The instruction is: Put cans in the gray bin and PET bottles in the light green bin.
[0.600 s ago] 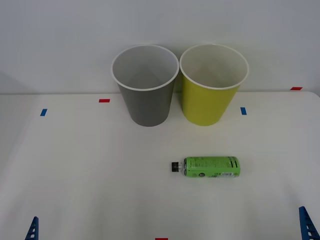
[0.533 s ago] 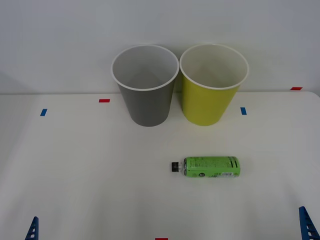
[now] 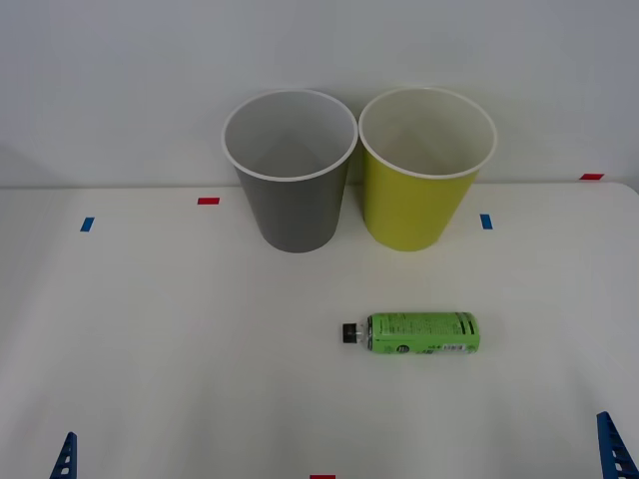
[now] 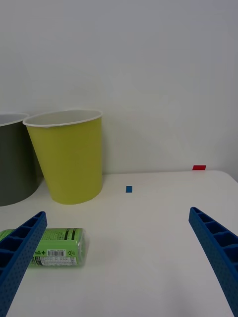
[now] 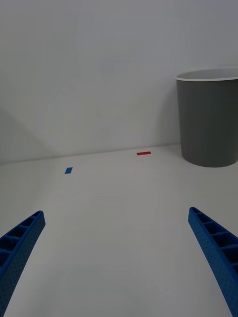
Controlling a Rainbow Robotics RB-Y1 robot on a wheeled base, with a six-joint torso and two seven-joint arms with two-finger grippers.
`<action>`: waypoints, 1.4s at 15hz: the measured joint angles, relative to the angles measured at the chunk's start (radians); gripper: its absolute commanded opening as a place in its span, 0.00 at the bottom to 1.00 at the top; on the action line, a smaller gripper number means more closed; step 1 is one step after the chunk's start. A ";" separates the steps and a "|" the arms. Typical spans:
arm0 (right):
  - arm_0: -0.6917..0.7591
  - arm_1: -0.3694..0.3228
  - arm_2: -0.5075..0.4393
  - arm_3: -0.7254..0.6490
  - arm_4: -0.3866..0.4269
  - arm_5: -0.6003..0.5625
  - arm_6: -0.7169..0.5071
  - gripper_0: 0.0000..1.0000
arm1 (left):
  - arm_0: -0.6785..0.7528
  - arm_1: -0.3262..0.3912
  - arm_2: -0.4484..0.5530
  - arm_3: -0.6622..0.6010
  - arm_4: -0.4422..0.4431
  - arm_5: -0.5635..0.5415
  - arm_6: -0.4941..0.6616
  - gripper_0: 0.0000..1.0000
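Before the light green bin (image 3: pixel 419 205), PET bottle (image 3: pixel 419 333)

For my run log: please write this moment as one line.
bottle: lying on table | light green bin: empty | left gripper: open | right gripper: open

A white counter (image 3: pixel 150 329) carries the gray bin (image 3: pixel 291 190) and the light green bin (image 3: pixel 420 190) side by side at upper centre, the PET bottle (image 3: pixel 419 333) lying lower right of centre, and small red and blue tape marks (image 3: pixel 208 201).
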 measured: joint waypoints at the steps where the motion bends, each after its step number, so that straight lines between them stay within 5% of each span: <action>1: 0.000 0.000 0.000 0.000 0.000 0.000 0.000 1.00 | 0.000 0.000 0.000 0.000 0.000 0.000 0.000 1.00; 21: 0.000 0.000 0.000 0.000 0.000 0.000 0.000 1.00 | 0.000 0.000 0.000 0.000 0.000 0.000 0.000 1.00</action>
